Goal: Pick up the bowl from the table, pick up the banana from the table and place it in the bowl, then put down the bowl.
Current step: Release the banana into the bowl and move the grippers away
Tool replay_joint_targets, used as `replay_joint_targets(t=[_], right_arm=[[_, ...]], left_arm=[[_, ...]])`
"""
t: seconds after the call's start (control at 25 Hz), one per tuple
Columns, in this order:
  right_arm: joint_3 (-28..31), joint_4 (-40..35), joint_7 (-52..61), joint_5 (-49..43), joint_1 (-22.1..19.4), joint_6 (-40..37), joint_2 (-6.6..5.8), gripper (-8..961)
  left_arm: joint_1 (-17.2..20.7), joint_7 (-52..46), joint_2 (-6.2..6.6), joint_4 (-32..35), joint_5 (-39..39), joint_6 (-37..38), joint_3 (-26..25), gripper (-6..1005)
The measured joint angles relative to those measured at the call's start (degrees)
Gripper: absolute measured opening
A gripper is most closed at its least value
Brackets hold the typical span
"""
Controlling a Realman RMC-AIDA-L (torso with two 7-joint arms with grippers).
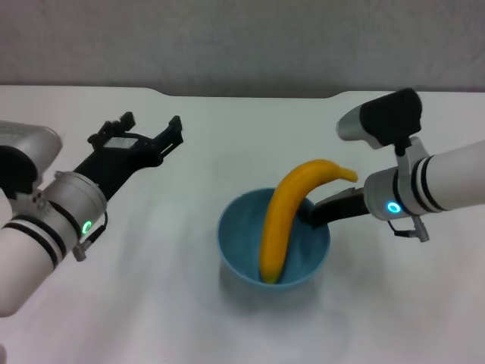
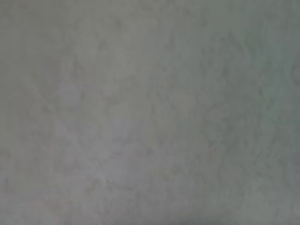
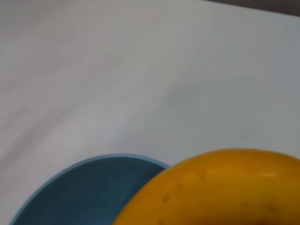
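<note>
The light blue bowl [image 1: 242, 250] stands low over the white table [image 1: 151, 303], a little right of the middle. The yellow-orange banana [image 1: 284, 220] leans in it, one end at the bottom and the stem end sticking out over the right rim. My right gripper [image 1: 312, 214] reaches in from the right and is shut on the bowl's right rim, partly hidden behind the banana. The right wrist view shows the bowl [image 3: 84, 192] and the banana [image 3: 225, 187] from close up. My left gripper [image 1: 151, 125] is open and empty, well to the left of the bowl.
The table's far edge has a shallow notch [image 1: 250, 92] behind the bowl. The left wrist view shows only bare grey wall [image 2: 150, 112]. White tabletop lies all around the bowl.
</note>
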Motion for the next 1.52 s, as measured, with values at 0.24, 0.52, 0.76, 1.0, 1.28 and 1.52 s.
replay_joint_targets(t=[0.24,0.52,0.76,1.0,1.28,1.52], right_arm=[[-6.9,0.0,0.4,5.6,-0.1,-1.4,0.01,38],[-9.5,-0.1,1.3,6.6,-1.0,-2.0,0.03,40],[-10.2,0.6,1.4,7.2,-2.5,-2.4,0.10,42],[-11.7,4.5,0.9,7.2,-4.4,-3.7,0.10,44],[-14.0,14.4,1.0,6.9,-10.9,-3.7,-0.27,312],[-14.0,23.7,1.3,6.7,-18.5,-1.7,-0.36,541]], left_arm=[[-0.1,-0.3,-0.01,0.5,-0.2,0.0,0.1,879],[0.0,-1.9,0.06,0.7,-0.3,-0.4,-0.4,879],[0.3,-3.6,0.23,0.4,-0.3,-0.7,-0.8,878],[0.5,-4.8,0.32,0.6,0.1,-0.7,-0.8,878],[0.6,-4.7,0.41,1.9,0.1,-0.5,-1.0,878],[0.7,-4.6,0.55,4.0,0.3,-0.8,-1.4,877]])
